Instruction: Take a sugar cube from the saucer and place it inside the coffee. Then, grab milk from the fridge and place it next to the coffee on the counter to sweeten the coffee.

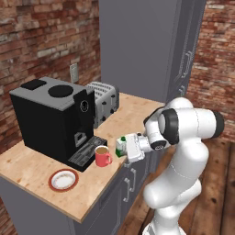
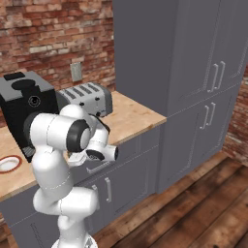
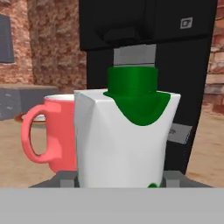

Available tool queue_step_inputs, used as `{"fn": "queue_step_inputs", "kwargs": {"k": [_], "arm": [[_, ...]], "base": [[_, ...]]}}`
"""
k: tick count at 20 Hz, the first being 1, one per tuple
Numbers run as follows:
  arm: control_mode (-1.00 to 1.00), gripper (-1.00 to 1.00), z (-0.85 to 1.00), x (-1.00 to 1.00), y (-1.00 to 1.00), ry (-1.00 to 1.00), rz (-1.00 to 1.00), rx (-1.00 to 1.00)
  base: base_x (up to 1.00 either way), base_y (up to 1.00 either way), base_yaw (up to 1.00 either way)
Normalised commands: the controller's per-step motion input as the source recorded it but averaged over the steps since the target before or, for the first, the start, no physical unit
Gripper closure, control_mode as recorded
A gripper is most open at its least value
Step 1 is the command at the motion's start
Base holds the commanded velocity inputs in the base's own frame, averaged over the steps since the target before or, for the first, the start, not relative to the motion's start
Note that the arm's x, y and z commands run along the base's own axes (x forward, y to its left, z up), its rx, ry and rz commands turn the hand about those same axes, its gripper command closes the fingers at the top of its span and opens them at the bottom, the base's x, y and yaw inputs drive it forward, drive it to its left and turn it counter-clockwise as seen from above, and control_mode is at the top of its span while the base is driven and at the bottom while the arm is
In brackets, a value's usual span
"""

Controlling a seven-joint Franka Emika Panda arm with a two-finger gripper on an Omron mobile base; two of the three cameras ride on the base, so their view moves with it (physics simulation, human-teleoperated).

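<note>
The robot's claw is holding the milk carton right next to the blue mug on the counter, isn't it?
Almost. The mug is red, not blue; the left base view and the hand view both show that. The rest is right: the claw is holding the milk carton right next to it on the counter.

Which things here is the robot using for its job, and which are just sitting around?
Job: milk held in the jaws, coffee, saucer, counter.
Just sitting: coffee machine, toaster, wall outlet.
</note>
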Motion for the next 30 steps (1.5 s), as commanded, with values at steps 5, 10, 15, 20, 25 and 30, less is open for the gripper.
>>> {"fn": "queue_step_inputs", "kwargs": {"k": [5, 10, 15, 20, 25, 30], "arm": [[-1.00, 1.00, -0.14, 0.24, 0.23, 0.01, 0.00, 0.00], [-1.00, 1.00, -0.01, 0.39, 0.00, 0.00, 0.00, 0.00], [-1.00, 1.00, -0.30, 0.41, 0.07, 0.03, 0.00, -0.01], [-1.00, 1.00, -0.45, 0.06, 0.05, 0.00, 0.00, -0.01], [-1.00, 1.00, -0.49, 0.01, 0.02, 0.00, 0.02, -0.02], [-1.00, 1.00, -0.28, -0.01, 0.00, 0.00, 0.03, 0.00]], "base": [[0.00, 0.00, 0.00], [0.00, 0.00, 0.00], [0.00, 0.00, 0.00], [0.00, 0.00, 0.00], [0.00, 0.00, 0.00], [0.00, 0.00, 0.00]]}}
